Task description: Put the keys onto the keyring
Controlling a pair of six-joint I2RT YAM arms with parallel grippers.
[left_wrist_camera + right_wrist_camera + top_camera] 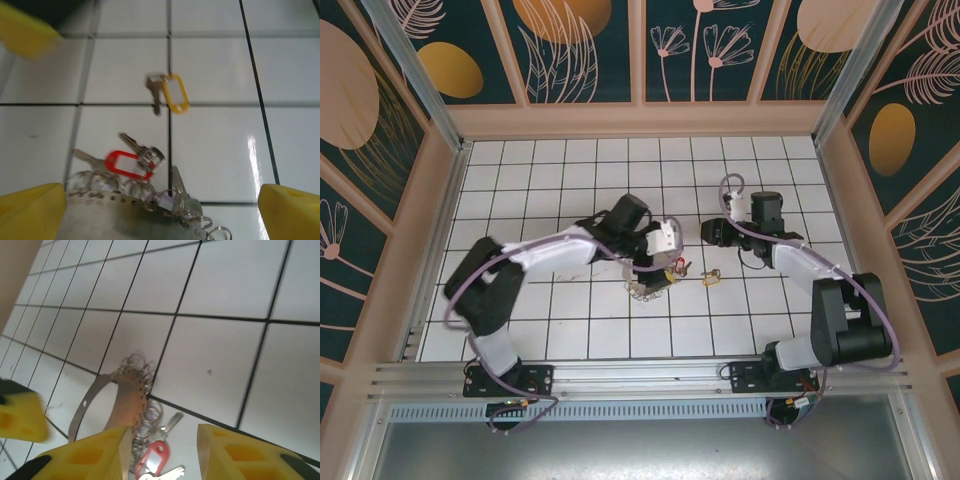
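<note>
The keys (131, 163), a red tag with small silver keys on it, lay flat on the white tiled tabletop (220, 60), just against the fringe of small loops on the keyring (110, 220). From above I saw them near the middle of the tiles (678, 267). A separate key with a yellow tag (172, 94) sat one tile farther out, apart from the bunch. My left end effector (162, 210) hung right over the ring's band, fingers spread wide with the band between them, gripping nothing. My right end effector (162, 455) hovered beyond the ring, its fingers partly apart and empty, the red tag (152, 460) showing in the gap.
</note>
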